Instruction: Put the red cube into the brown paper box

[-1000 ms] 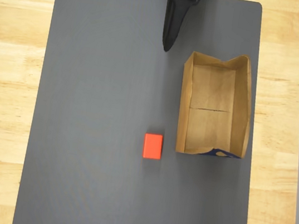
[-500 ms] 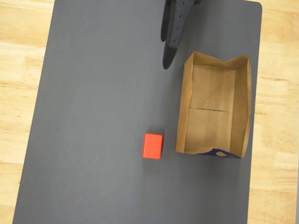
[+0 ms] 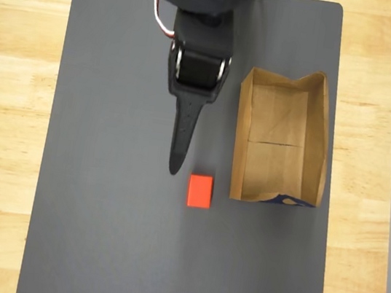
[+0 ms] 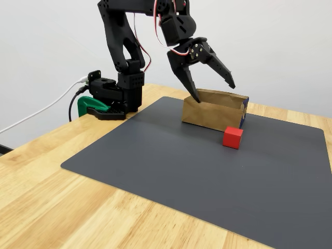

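Hovering wide open and empty, the claw (image 4: 213, 89) hangs above the mat, short of the red cube (image 4: 233, 137) beside the brown paper box (image 4: 213, 112).

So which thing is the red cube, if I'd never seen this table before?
Find the dark grey mat that covers most of the wooden table. On it stands an open brown paper box; in the overhead view the red cube lies just left of the box's lower corner, apart from it. It is the only bright orange-red thing, far smaller than the box.
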